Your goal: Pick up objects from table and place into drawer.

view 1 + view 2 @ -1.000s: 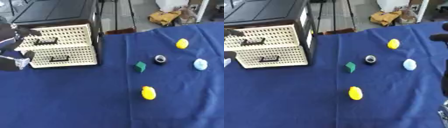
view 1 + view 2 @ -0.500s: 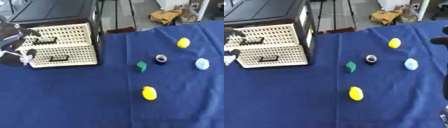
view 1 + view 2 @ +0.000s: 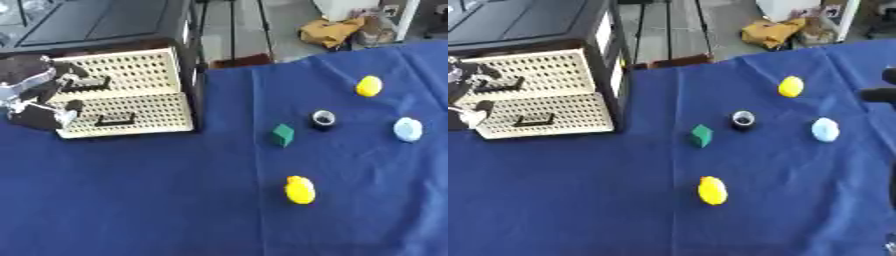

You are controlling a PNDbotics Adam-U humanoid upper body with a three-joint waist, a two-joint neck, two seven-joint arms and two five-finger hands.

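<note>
A black-framed cabinet with two cream perforated drawer fronts stands at the far left of a table covered in a dark blue cloth. Each drawer front carries a dark handle, and the upper drawer juts slightly forward of the lower drawer. The robot's left hand, black with silver parts, sits at the left end of the drawer fronts, its fingers curled toward the upper drawer's handle; whether they actually close on the handle cannot be made out. Five small things lie on the cloth to the right of the cabinet, all well apart from the drawers. A dark green cube lies nearest the cabinet, with a small black ring-shaped object with a pale top just beside it on the right. A yellow rounded toy lies farther back, a pale blue rounded object lies toward the right edge, and a second yellow rounded toy lies nearest the robot. A dark part of the right hand shows at the right edge of the right eye view; its fingers' state cannot be told.
</note>
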